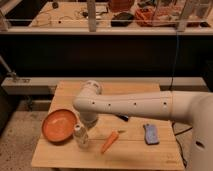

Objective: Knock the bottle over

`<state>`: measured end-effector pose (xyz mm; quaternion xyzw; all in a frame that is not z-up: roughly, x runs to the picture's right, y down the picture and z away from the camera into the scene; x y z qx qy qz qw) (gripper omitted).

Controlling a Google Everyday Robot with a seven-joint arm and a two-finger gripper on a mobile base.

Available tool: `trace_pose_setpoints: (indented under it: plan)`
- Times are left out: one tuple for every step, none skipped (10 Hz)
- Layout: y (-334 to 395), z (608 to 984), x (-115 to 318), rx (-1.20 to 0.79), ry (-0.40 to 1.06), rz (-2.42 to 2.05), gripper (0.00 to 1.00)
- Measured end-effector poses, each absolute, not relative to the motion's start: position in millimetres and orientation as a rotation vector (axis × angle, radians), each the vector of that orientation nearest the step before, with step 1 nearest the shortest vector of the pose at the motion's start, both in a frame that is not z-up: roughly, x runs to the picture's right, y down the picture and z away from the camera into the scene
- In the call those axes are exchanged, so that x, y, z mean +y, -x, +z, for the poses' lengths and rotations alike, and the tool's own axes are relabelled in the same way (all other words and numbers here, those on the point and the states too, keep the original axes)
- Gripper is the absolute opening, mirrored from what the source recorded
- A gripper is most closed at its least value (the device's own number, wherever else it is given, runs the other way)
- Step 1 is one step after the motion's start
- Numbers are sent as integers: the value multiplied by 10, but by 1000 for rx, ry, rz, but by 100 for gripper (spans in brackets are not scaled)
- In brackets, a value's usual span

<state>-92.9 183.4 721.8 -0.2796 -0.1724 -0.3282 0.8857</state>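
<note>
The bottle (81, 136) is small, pale and capped. It stands upright on the wooden table (135, 155), just right of the orange bowl. My white arm (130, 105) reaches in from the right, and its rounded end (88, 97) hangs right behind and above the bottle. The gripper is hidden under that arm end, close behind the bottle, shut with nothing seen in it. A white cup-like shape (90, 119) shows below the arm end, touching or nearly touching the bottle's far side.
An orange bowl (59, 125) sits at the table's left. A carrot (109, 142) lies right of the bottle and a blue sponge (150, 134) lies further right. A dark railing and cluttered benches stand behind the table.
</note>
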Motion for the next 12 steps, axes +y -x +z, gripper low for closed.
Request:
trace_pose_setpoints:
  plan:
    - [997, 7225, 1848, -361, 580, -690, 1]
    - [1078, 7227, 1856, -366, 578, -697, 1]
    - [1088, 7239, 1856, -366, 576, -700, 1]
    - [1086, 7241, 1852, -368, 575, -704, 1]
    - [1090, 7250, 1852, -370, 574, -704, 1]
    - [1137, 7254, 1846, -374, 570, -709, 1]
    - [1192, 7262, 1849, -376, 567, -713, 1]
    - [1262, 7256, 1875, -381, 567, -714, 1]
    - [1334, 7249, 1893, -386, 565, -719, 1]
    - [1391, 7236, 1914, -392, 566, -724, 1]
    - [1367, 7247, 1908, -389, 563, -724, 1]
    - [1364, 7241, 1921, -390, 561, -726, 1]
